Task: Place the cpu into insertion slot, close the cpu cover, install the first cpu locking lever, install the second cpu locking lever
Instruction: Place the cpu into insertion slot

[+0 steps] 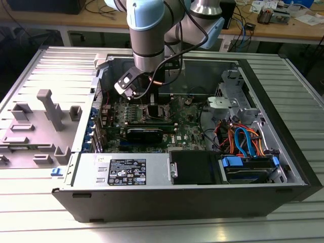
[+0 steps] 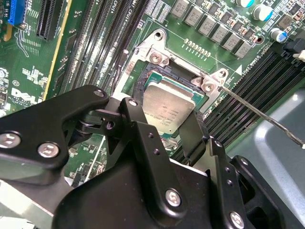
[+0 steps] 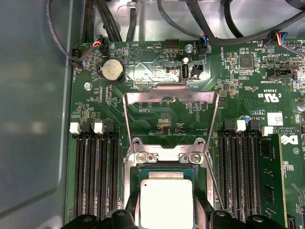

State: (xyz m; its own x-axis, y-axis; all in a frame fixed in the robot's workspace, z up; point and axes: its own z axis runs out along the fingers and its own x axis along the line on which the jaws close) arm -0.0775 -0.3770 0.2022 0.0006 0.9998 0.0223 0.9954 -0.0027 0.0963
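Note:
The cpu [image 2: 167,102] [image 3: 167,195], a small square chip with a dull grey top, is held just over the insertion slot [image 2: 143,78] [image 3: 131,183] on the green motherboard [image 1: 190,132]. My gripper [image 2: 167,119] [image 3: 167,218] [image 1: 152,105] is right over it, its black fingers [image 2: 138,126] pressed against two opposite edges of the chip. The cpu cover [image 3: 143,97], a thin silver frame, is swung back off the slot and lies open over the board. A thin wire locking lever [image 2: 257,110] [image 3: 214,181] juts out beside the slot, unlatched.
The board sits deep in an open computer case [image 1: 283,167]. Long black memory slots [image 3: 93,181] flank the socket. Orange and blue cables [image 1: 243,139] and a drive bay fill the exterior view's right, a power supply [image 1: 121,169] the front. A grey fixture tray [image 1: 40,121] lies outside.

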